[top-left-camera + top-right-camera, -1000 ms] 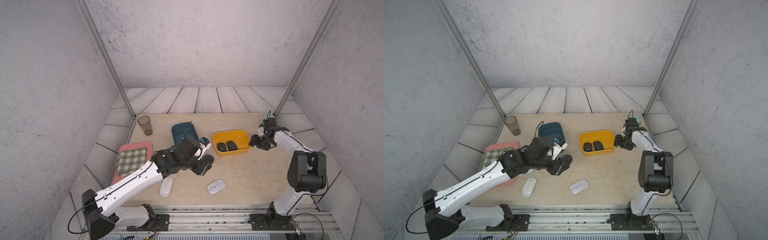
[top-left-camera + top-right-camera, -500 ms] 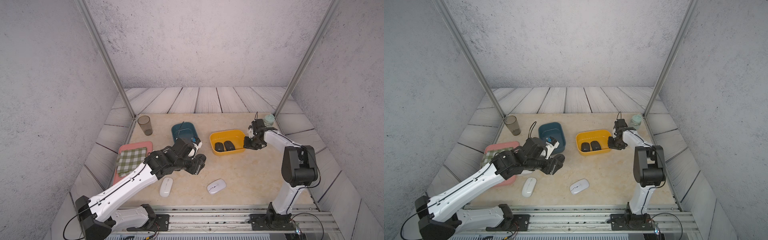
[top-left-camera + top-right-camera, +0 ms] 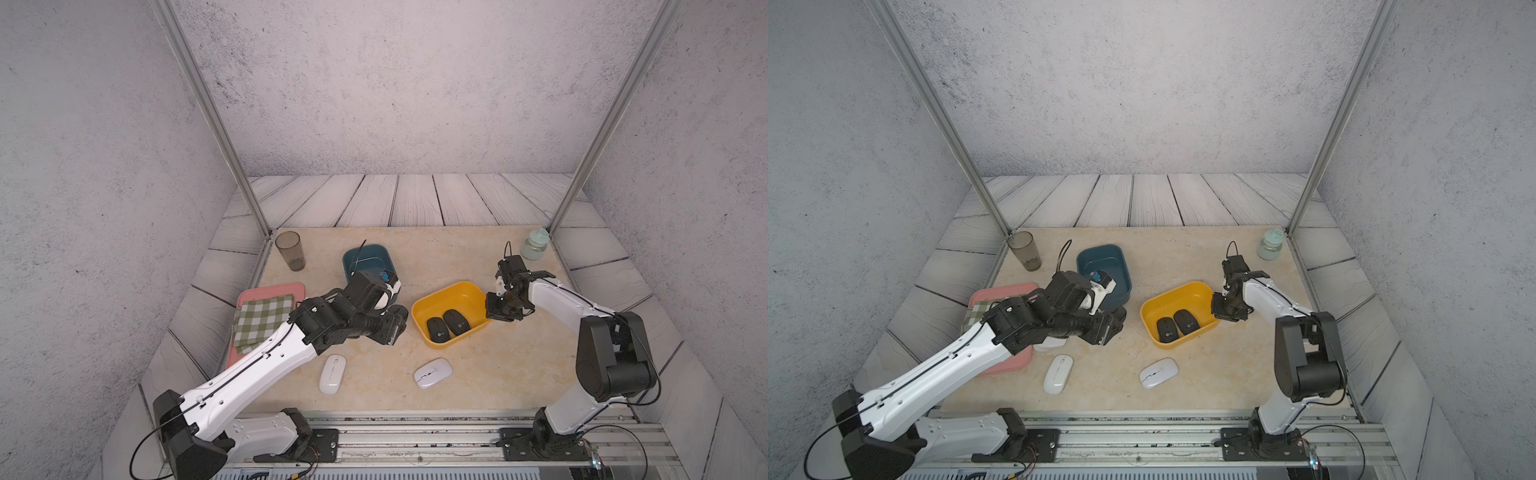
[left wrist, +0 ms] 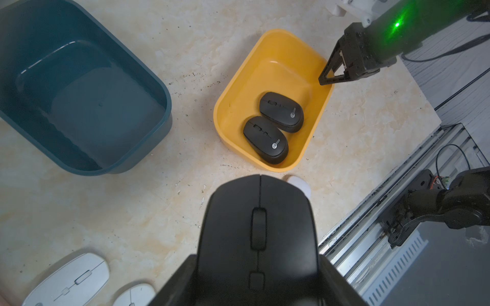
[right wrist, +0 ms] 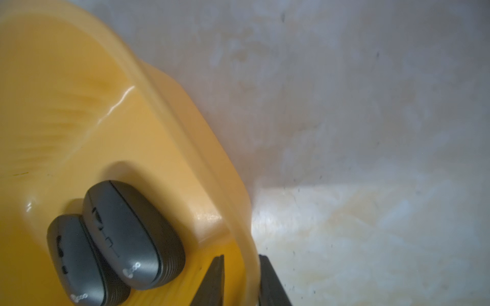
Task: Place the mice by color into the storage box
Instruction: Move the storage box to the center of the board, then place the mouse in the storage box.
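- Top views, near edge of the tabletop: first white mouse (image 3: 332,374) lies flat, left of centre. Second white mouse (image 3: 433,372) lies flat near the centre, well apart from the first. Neither arm touches them.
- Third white mouse (image 3: 1051,343): mostly hidden under the left forearm in a top view, just behind the first. The left wrist view shows these two side by side on the stone surface.
- Left gripper (image 3: 390,330): raised over the middle of the tabletop, between the two bins. Its jaws are clamped on the flanks of the held black mouse (image 4: 258,233), scroll wheel up, above the surface.
- Yellow bin (image 3: 453,297): right of centre. Nearer binned black mouse (image 3: 438,331) and farther binned black mouse (image 3: 456,322) lie side by side on its floor, logos toward the near edge.
- Right gripper (image 3: 494,308): at the yellow bin's right-hand wall, one finger inside and one outside, straddling the rim.
- Left edge: pink tray (image 3: 270,289) carrying a green-checked cloth (image 3: 262,322), partly under the left arm.
- Teal bin (image 3: 368,259): behind the left gripper, left of centre, toward the far edge.
- Far-left corner: brown tumbler (image 3: 289,250), upright.
- Far-right corner: pale green jar (image 3: 535,246), upright.
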